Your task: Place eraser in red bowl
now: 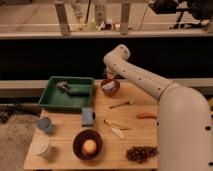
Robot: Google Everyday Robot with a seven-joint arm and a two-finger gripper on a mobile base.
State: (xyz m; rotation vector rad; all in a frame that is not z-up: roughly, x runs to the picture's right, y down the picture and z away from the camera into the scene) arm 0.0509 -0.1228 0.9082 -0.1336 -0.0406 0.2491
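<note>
Pale eraser (108,87) in small red bowl (114,93), tool (107,76) just above

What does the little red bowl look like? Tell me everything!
The red bowl is small, round and dark red-brown, and looks smooth. It stands upright at the far edge of the wooden table, close beside the green tray. A pale block, probably the eraser, lies inside it. The claw hangs just above it.
</note>
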